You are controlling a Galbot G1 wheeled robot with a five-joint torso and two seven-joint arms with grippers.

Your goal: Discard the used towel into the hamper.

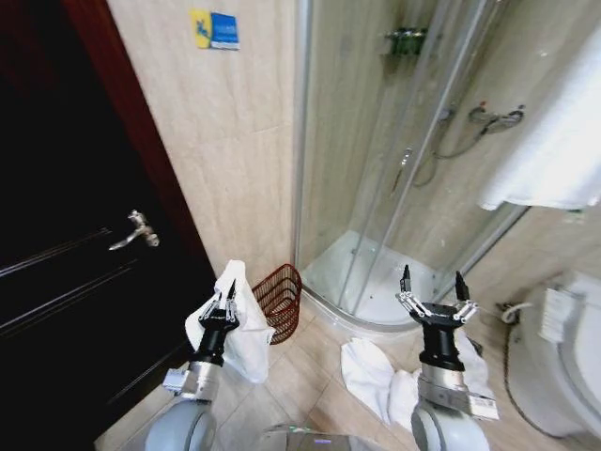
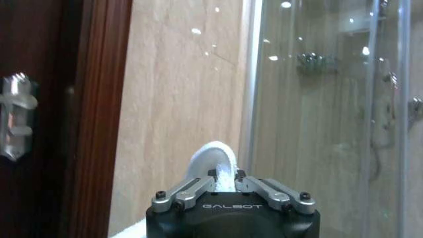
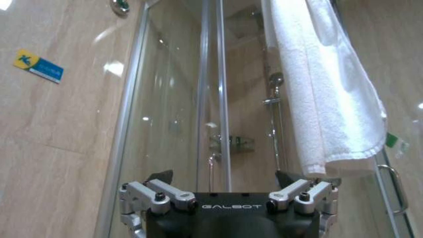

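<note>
While its right pincer [image 1: 433,285] hangs wide open above crumpled towels on the floor [image 1: 380,376], the robot's left pincer [image 1: 225,299] grips a white used towel [image 1: 239,329], fingers closed on the cloth and held up just beside the hamper [image 1: 281,299]. That red mesh basket sits on the tiled floor against the beige wall, at the foot of the glass shower enclosure [image 1: 376,169].

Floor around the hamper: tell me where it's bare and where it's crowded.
Bare tile lies between the left gripper, shut on a white towel, and the open right gripper, in front of the hamper. Crowded: the hamper sits in the corner by the shower tray, and a crumpled floor towel lies beside the right arm.
</note>
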